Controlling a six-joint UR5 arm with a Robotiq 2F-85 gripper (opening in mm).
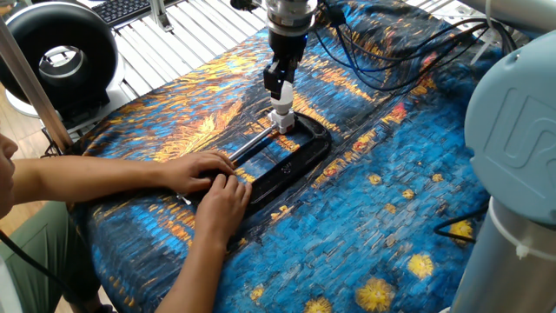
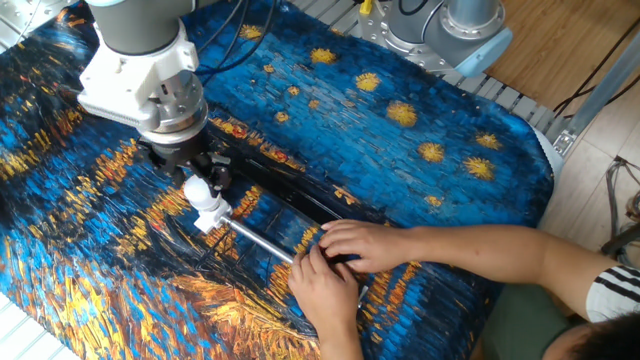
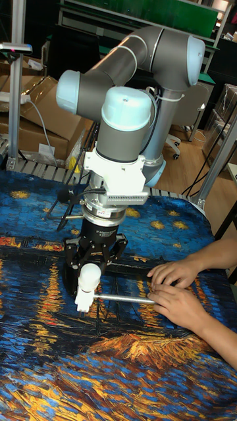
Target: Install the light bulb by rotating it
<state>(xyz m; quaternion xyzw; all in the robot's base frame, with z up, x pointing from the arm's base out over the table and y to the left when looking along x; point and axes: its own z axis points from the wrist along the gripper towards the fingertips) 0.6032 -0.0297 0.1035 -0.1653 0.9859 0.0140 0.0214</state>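
Observation:
The small white light bulb [image 1: 280, 111] [image 2: 200, 190] [image 3: 89, 273] stands upright in a white blocky socket [image 1: 284, 127] [image 2: 209, 216] [image 3: 82, 300] at the far end of a black C-clamp [image 1: 300, 155] [image 2: 288, 192]. My gripper [image 1: 276, 90] [image 2: 204, 175] [image 3: 92, 262] comes straight down onto the bulb and is shut on its rounded top, black fingers on either side. The socket sits on the clamp's metal rod [image 1: 248, 148] [image 2: 262, 243] [image 3: 125, 299]. A person's two hands [image 1: 207, 181] [image 2: 335, 258] [image 3: 172, 289] press the clamp's other end down.
A painted blue and orange cloth [image 1: 365, 226] covers the table. The person's forearms [image 1: 87, 178] reach in from the near left edge. A black round device [image 1: 54, 54] stands at the far left. Cables [image 1: 373, 52] trail behind my arm, whose base [image 2: 455, 25] sits at the table's edge.

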